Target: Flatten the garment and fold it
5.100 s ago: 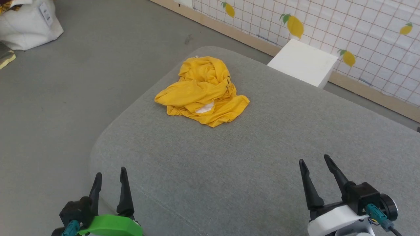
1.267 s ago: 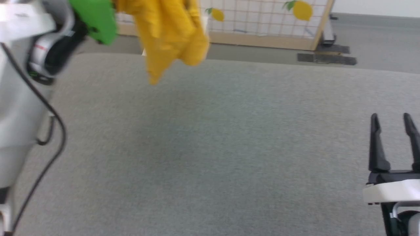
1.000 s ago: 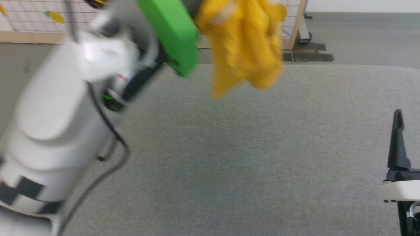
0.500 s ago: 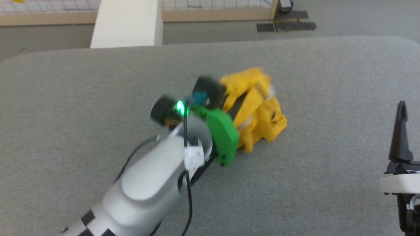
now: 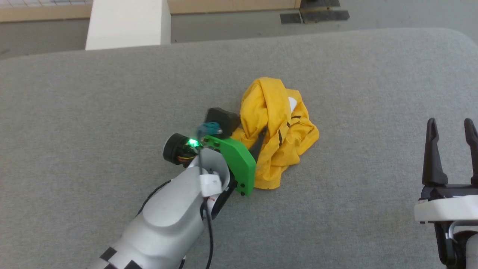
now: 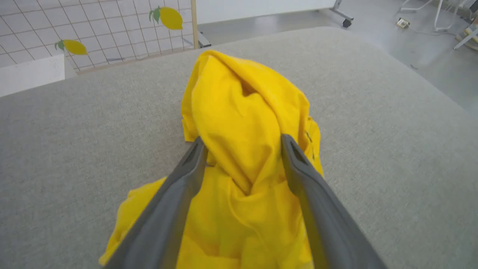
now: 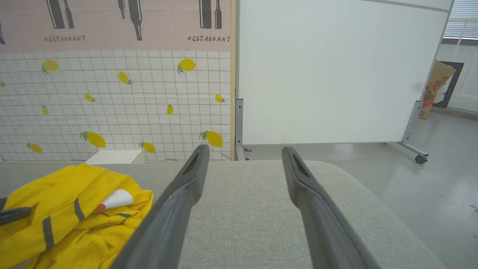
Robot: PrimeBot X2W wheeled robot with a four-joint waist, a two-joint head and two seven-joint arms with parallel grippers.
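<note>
Grey fabric-covered tabletop (image 5: 112, 97), rounded corners. White rectangular block (image 5: 127, 22) just beyond far edge. Grey floor (image 5: 224, 26) around; dark base plates (image 5: 315, 15) lying on it. Behind: white-tiled partition (image 7: 112, 108) with lemon print, light wooden post (image 7: 233, 74) at its edge. Pink strip (image 7: 112, 18) above tiles: bottle silhouettes, word "RESTAURANT". Beside post: plain white board (image 7: 336, 74) on metal legs, caster (image 7: 420, 159) at foot.
</note>
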